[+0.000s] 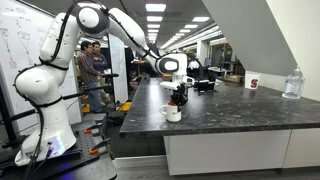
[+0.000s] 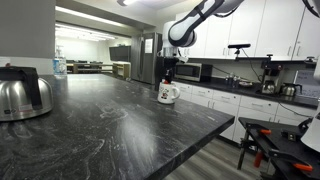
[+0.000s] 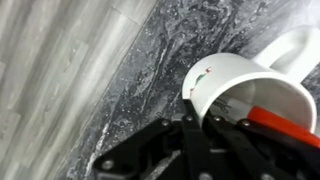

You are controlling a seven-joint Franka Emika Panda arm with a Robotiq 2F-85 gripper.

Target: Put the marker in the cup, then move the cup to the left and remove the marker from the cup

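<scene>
The cup is a white mug with a side handle, standing on the dark marbled counter near its edge. The red-orange marker lies inside it right beside my fingers. My gripper comes down over the near rim and is shut on the cup's wall, one finger outside and one inside. In both exterior views the gripper stands straight above the cup; the marker's top shows there above the rim.
The counter's edge drops to a wood floor right beside the cup. A white cup with a red mark and a clear bottle stand further along. A steel kettle sits at the near corner. People stand behind.
</scene>
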